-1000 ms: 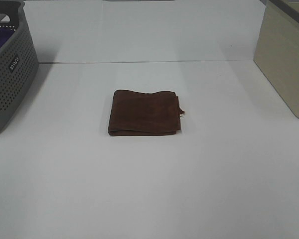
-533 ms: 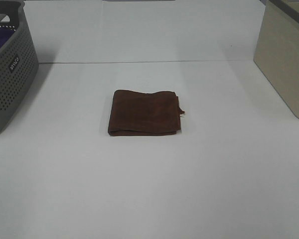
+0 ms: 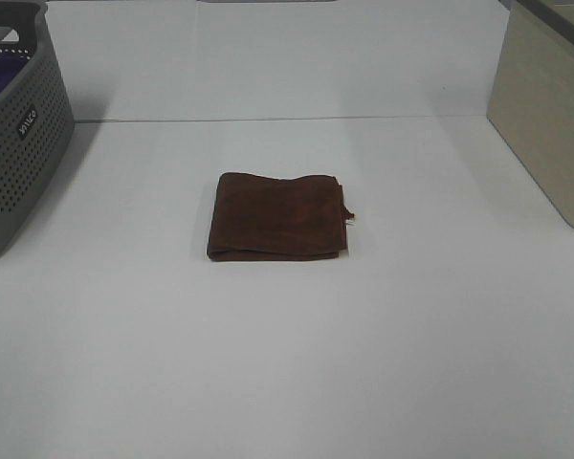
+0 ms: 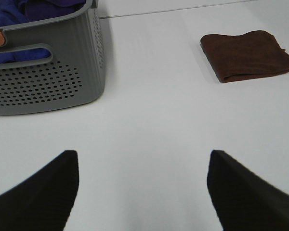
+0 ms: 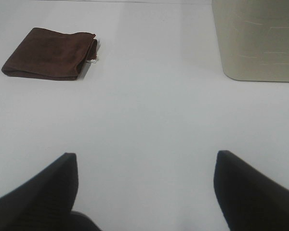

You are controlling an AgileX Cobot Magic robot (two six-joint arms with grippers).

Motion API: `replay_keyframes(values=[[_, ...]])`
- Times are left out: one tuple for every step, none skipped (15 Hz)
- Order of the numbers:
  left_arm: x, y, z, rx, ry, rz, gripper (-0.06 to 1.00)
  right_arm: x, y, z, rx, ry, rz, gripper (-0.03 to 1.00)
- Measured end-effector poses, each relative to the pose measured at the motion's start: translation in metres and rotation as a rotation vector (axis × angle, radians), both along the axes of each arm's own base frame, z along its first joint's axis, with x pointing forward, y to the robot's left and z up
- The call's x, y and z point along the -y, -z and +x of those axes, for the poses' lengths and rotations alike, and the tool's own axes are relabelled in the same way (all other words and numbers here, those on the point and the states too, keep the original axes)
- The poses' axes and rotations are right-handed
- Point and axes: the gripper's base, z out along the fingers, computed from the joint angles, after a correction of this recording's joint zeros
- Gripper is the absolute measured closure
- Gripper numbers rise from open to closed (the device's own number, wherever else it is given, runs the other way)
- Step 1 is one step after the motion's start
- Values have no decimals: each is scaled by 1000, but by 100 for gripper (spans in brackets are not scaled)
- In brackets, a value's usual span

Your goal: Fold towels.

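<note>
Towel (image 3: 277, 216): showing dark reddish-brown throughout, plain, with no print; small white tag (image 3: 349, 217) showing at one corner

Basket (image 3: 14, 153): showing mid grey, its walls carrying a regular pattern of small round holes; small dark label with white lettering (image 3: 26, 121) showing on one side

Cloth inside basket (image 4: 38, 9): showing deep purple-blue, plain

Bin (image 3: 547, 105): showing pale beige, plain

Table (image 3: 287, 363): showing white, unpatterned, a thin grey line (image 3: 268, 119) crossing it toward the back

Left gripper (image 4: 144, 192) fingers (image 4: 38, 192): showing black

Right gripper (image 5: 144, 192) fingers (image 5: 253, 192): showing black
</note>
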Motion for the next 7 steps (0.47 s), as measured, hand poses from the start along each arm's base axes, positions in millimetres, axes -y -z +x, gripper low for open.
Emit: replay_keyframes(values=[[0,0,0,0,0,0,23,0,0,0,0,0,0,23],[0,0,0,0,0,0,23,0,0,0,0,0,0,23],[0,0,0,0,0,0,23,0,0,0,0,0,0,23],[0,0,0,0,0,0,23,0,0,0,0,0,0,23],[0,0,0,0,0,0,23,0,0,0,0,0,0,23],[0,0,0,0,0,0,23,0,0,0,0,0,0,23],[0,0,0,0,0,0,23,0,0,0,0,0,0,23]])
